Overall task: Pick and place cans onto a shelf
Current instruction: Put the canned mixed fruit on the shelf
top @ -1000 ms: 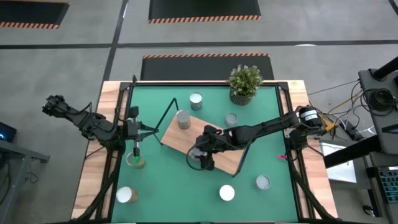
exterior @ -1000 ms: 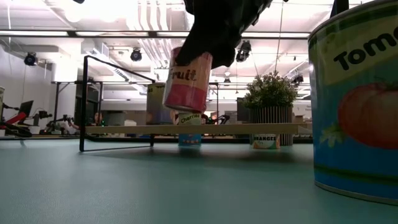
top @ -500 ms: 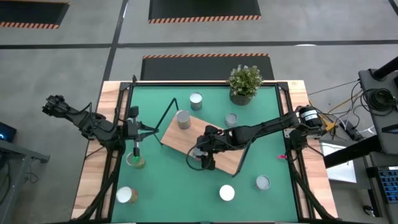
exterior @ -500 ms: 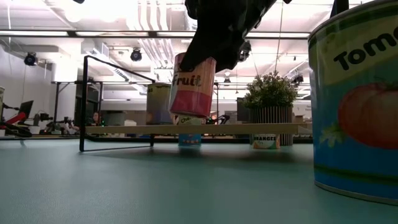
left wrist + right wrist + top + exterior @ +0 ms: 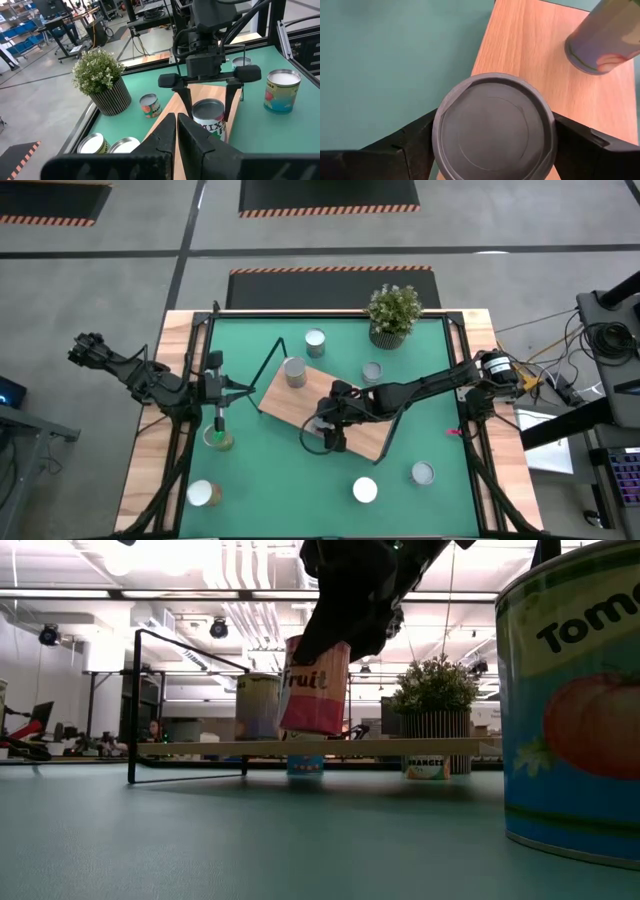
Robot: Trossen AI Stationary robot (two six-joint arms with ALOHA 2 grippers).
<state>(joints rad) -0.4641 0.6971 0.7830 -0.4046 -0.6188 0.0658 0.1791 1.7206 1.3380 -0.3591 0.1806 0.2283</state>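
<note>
Hanging tilted over the near edge of the shelf: one fruit can, pink label, pinched at its sides by the right fingers. Bottom rim just above the board in the low view, not seated; judged mid-placement, tilt still to be squared before release.

Right gripper: reached in from the right side of the bench, wrist above the board's near-left part, so the can comes down on free wood.

Shelf: light-wood board, black wire loops at both ends, lying at an angle mid-bench. One can already stands on its far-left end, well apart from the held one.

Loose cans: two beyond the shelf, two near right, two near left.

Left gripper: waiting at the left, fingers pressed together, over a green-topped can.

Plant: far side, clear of the work.
</note>
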